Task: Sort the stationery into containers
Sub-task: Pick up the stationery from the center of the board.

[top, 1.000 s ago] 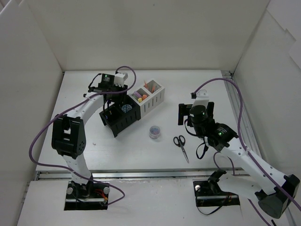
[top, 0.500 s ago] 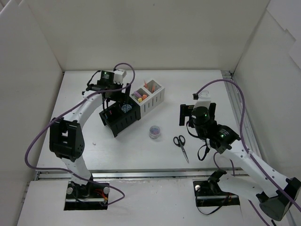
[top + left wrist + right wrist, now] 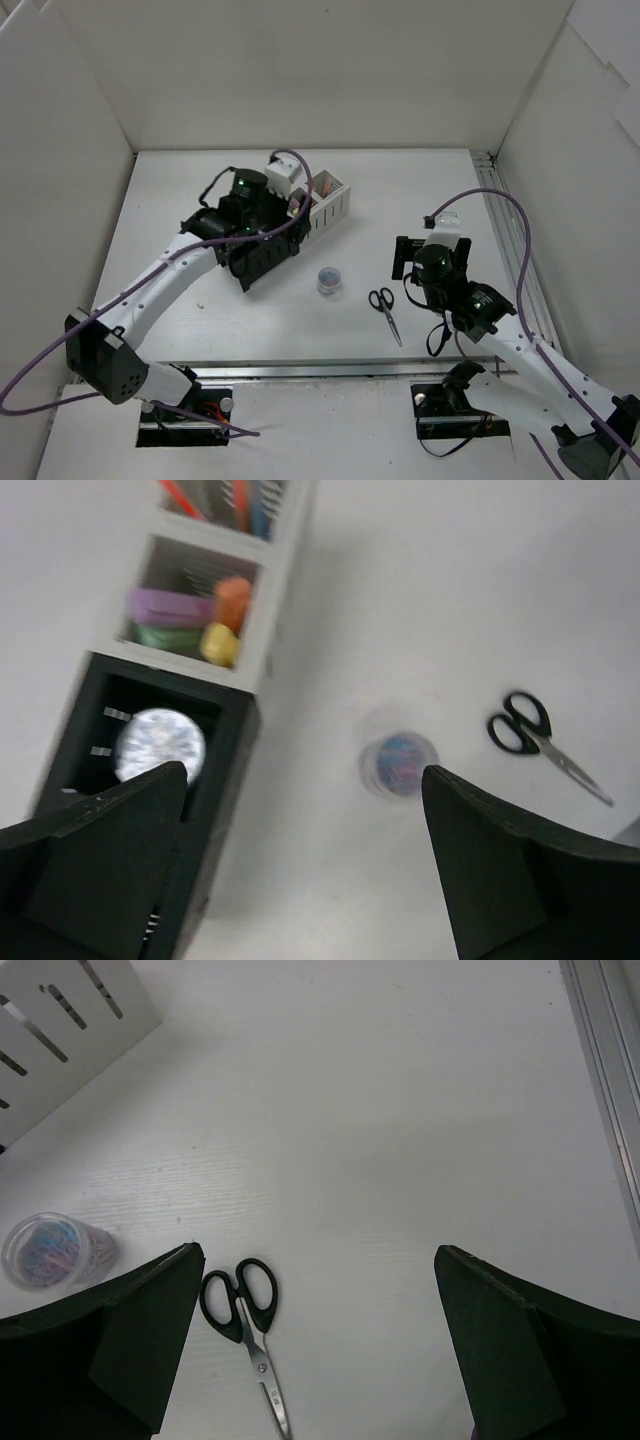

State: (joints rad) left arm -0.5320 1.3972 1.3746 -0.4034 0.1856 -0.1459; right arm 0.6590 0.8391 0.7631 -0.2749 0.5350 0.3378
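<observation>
The containers point(image 3: 262, 640) are a joined row, two white and two black. The end white one point(image 3: 330, 195) holds orange and blue pens point(image 3: 235, 498). Its white neighbour has purple, orange, yellow and green pieces point(image 3: 195, 615). A blue tape roll point(image 3: 160, 745) lies in the adjoining black compartment point(image 3: 262, 258). My left gripper point(image 3: 305, 780) hangs open and empty above the row's black end. A small clear tub point(image 3: 329, 280) and black-handled scissors point(image 3: 385, 310) lie on the table. My right gripper point(image 3: 320, 1255) is open above the scissors point(image 3: 245, 1325), slightly to their right, with the tub point(image 3: 55, 1250) at its left.
White walls enclose the table on three sides. A metal rail point(image 3: 510, 250) runs along the right edge. Purple cables point(image 3: 500, 205) loop off both arms. The white container's slotted side point(image 3: 60, 1030) shows at the upper left of the right wrist view.
My left gripper's jaws have spread wide, and its arm has swung from behind the containers to over them, toward the tub. My right gripper has drifted slightly nearer and to the right.
</observation>
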